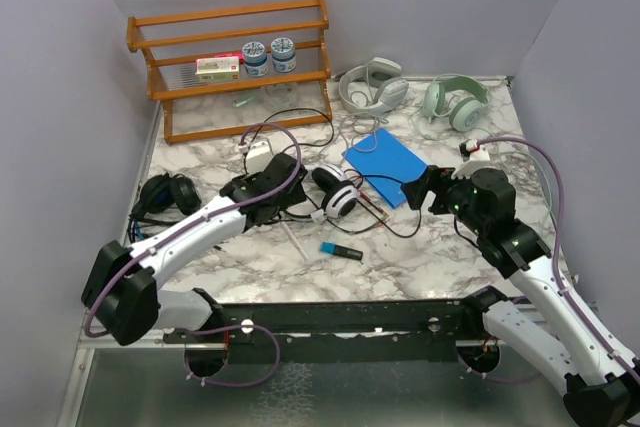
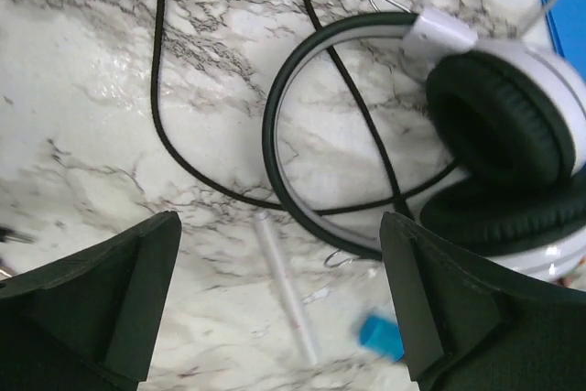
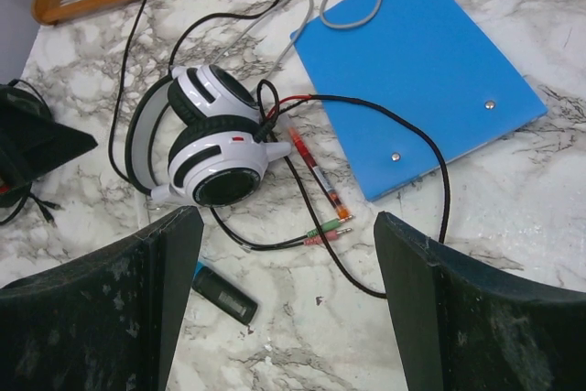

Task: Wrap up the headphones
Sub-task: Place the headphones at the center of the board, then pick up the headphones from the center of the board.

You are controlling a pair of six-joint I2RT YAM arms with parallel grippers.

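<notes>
The headphones [image 1: 338, 197] lie mid-surface, their cable [image 2: 157, 61] sprawled loose. Both grippers are open and hold nothing: the left gripper [image 2: 279, 226] is over the headband [image 2: 275, 125], the right gripper [image 3: 286, 217] above the plugs [image 3: 320, 235]. It is best to pinch the cable near an earcup first, then wind snug, even turns, since slack could snag the pen [image 3: 316, 171].

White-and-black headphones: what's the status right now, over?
Left gripper, right gripper open, empty. White-and-black headphones on table, cable loose, unwrapped. Cable drapes over blue board, red pen beside.
</notes>
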